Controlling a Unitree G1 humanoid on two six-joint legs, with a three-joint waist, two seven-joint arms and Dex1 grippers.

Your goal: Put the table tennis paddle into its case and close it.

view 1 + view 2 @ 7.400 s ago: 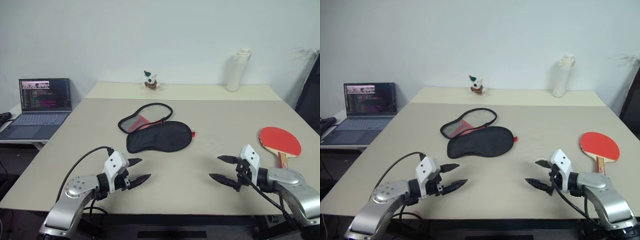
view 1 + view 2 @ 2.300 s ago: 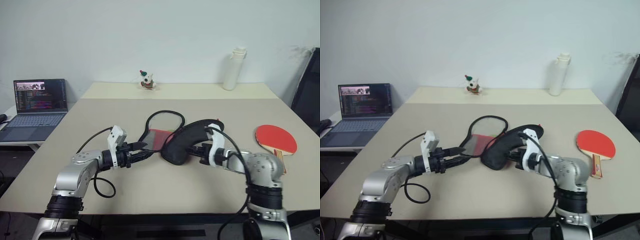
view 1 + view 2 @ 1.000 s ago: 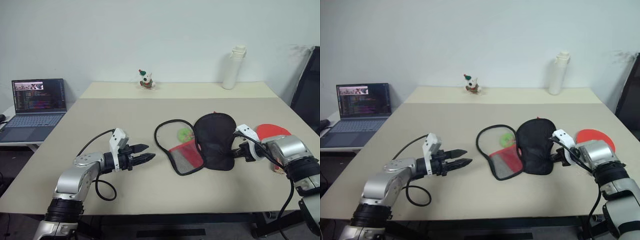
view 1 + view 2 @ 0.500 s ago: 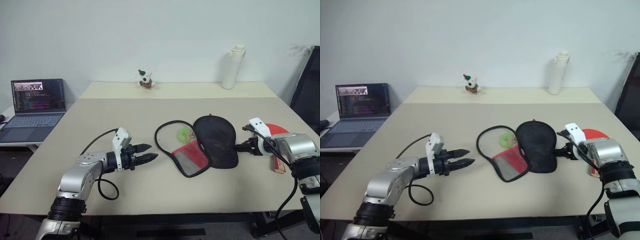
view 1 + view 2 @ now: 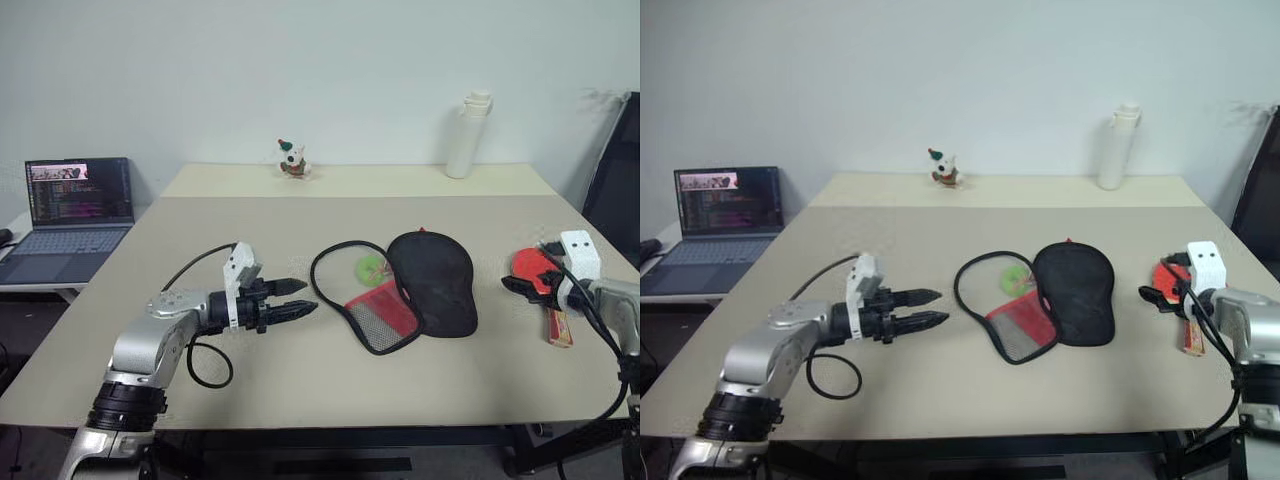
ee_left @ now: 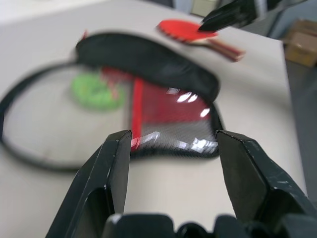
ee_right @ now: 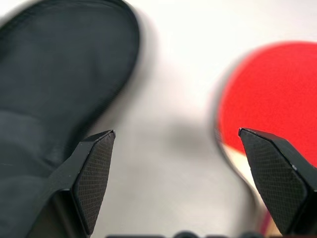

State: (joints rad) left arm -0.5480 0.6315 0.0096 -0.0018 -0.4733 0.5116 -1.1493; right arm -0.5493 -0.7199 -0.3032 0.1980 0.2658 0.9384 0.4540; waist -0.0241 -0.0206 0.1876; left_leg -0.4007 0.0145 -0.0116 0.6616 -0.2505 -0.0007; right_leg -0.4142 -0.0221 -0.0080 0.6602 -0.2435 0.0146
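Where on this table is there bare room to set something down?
Bare tabletop runs along the near edge below the case. The far stretch between the small figurine and the white bottle is free too. It is crowded between the case and the table tennis paddle, where the right gripper hovers.

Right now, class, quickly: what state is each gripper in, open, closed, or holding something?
Left gripper: open, holding nothing, aimed at the open case.
Right gripper: open wide, holding nothing, between the case and the table tennis paddle.

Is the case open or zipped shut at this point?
Open: the case lies spread on the table, black flap folded aside, red mesh interior exposed.
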